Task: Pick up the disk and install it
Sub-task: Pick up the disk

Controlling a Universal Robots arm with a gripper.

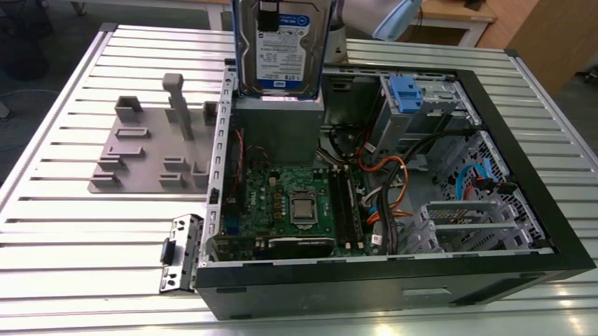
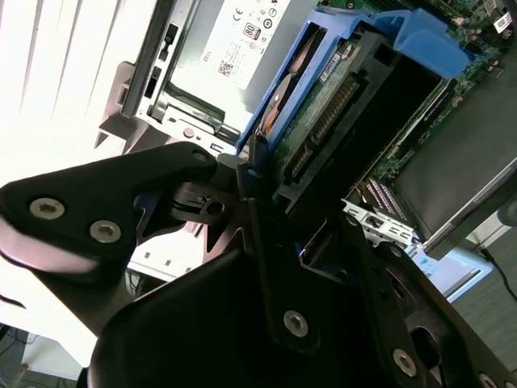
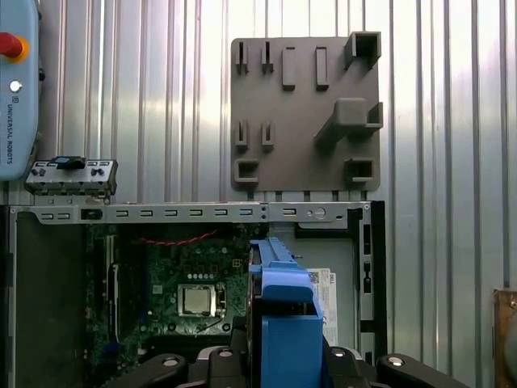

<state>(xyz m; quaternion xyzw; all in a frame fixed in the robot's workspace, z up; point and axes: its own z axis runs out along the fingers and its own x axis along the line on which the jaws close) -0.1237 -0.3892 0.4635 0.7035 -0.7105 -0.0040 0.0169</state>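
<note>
Our claw (image 3: pixel 284 360) is clamped tight on the disk (image 1: pixel 280 49), with a finger against each broad face. The disk hangs on end above the open computer case (image 1: pixel 551 231), just over the grey box (image 1: pixel 276 122), long axis up-and-down. The exterior view gives us its label face. The first wrist view catches it edge-on above the motherboard (image 3: pixel 190 283), with the grey plate (image 3: pixel 303 121) on the tabletop (image 3: pixel 436 121) beyond.

A slatted aluminium counter (image 1: pixel 56 238) spreads out beneath the jaws on all sides, its ribs (image 2: pixel 40 81) glaring white under strong light in the second wrist view. Past its edge, farther off than the jaws, lie dark grey floor (image 1: pixel 66 24) and a pale wooden desk (image 1: pixel 444 14).
</note>
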